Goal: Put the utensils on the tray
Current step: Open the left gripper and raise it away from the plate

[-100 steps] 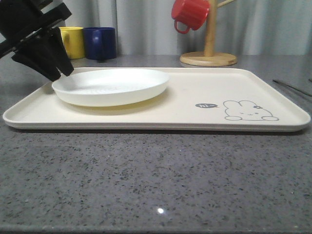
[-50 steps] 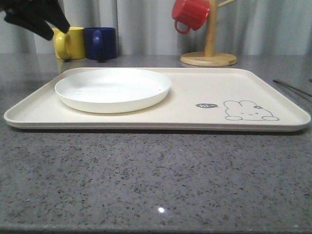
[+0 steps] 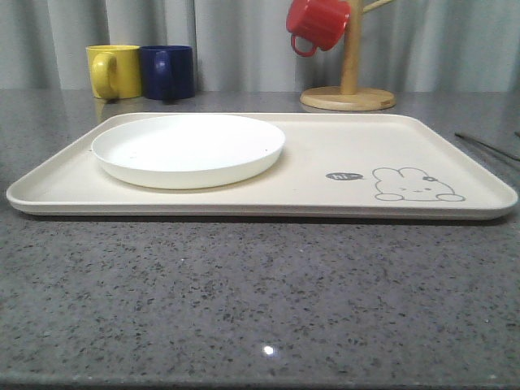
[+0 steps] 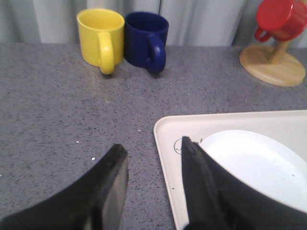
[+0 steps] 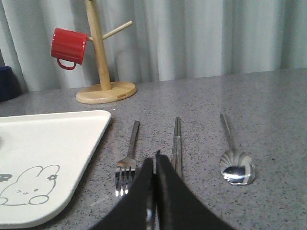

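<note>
On my front feed the tray (image 3: 325,162) lies flat on the grey speckled countertop (image 3: 260,301): cream, rectangular, rounded corners, a low raised rim, with a grey rabbit drawing (image 3: 416,185) near its right end. The plate (image 3: 188,149), round, shallow and plain white, sits on the tray's left half, inside the rim.

From the left wrist camera I see the left gripper (image 4: 152,165) with its black fingers spread apart and nothing between them. One finger is above the bare countertop, the other above the tray's corner beside the plate's edge.

From the right wrist camera I see the right gripper (image 5: 154,168) with its fingers pressed together, nothing clamped. It hangs above the countertop just off the tray's right edge. Three shiny metal utensils lie there side by side, off the tray, handles pointing toward the curtain: the fork (image 5: 127,160) nearest the tray, the chopsticks (image 5: 176,143) in the middle as a flat pair touching each other, the spoon (image 5: 234,158) farthest out, bowl up. The closed fingertips sit between the fork and the chopsticks.
</note>
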